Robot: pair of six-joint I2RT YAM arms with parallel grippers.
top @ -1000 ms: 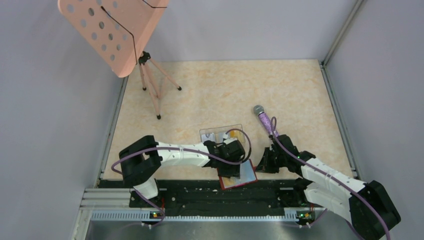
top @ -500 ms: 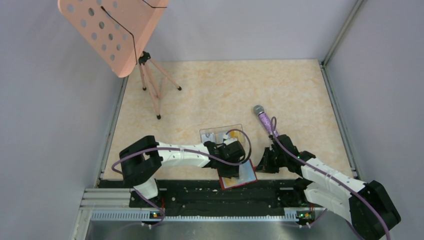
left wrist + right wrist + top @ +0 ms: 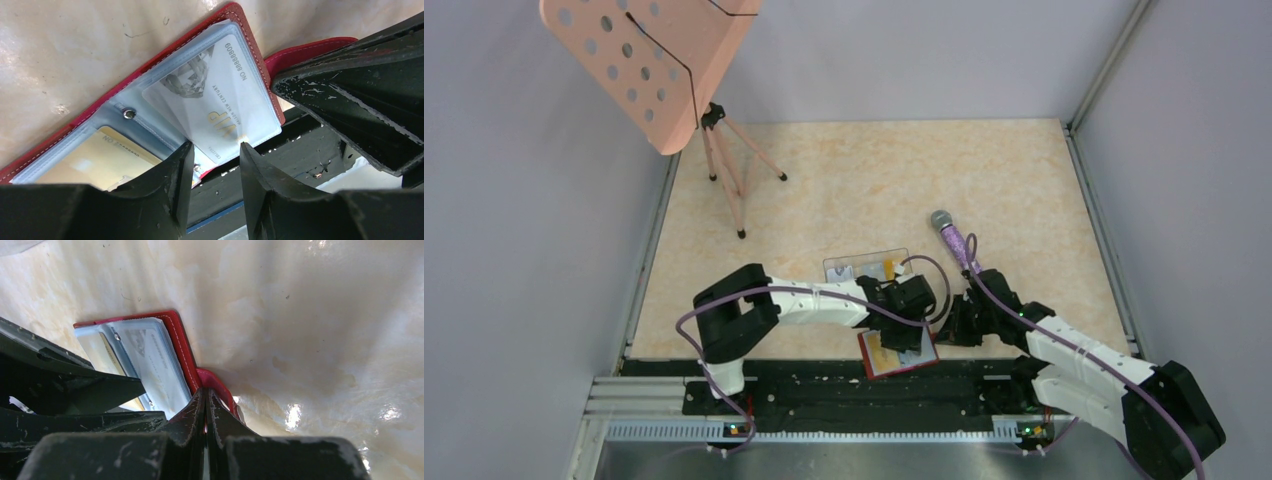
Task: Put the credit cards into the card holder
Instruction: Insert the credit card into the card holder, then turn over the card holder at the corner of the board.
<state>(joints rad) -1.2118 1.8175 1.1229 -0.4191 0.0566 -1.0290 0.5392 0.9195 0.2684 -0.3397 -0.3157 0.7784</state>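
Observation:
The red card holder (image 3: 894,358) lies open at the table's near edge, its clear sleeves up. In the left wrist view a pale white card (image 3: 220,100) and a yellow card (image 3: 100,160) sit in the sleeves of the holder (image 3: 150,65). My left gripper (image 3: 215,150) is open just above the white card's near edge, with nothing between its fingers; from above it (image 3: 914,335) hovers over the holder. My right gripper (image 3: 206,392) is shut on the holder's red flap (image 3: 220,385) at the holder's right side (image 3: 951,328). More cards (image 3: 886,268) lie in a clear case behind.
The clear case (image 3: 864,268) sits just behind the left wrist. A purple microphone (image 3: 951,237) lies behind the right gripper. A pink music stand (image 3: 654,60) on a tripod (image 3: 729,170) is at the back left. A black rail (image 3: 824,385) runs along the near edge.
My left arm has swung right, and its gripper now covers the right half of the holder. The holder has not moved. The right arm has not moved.

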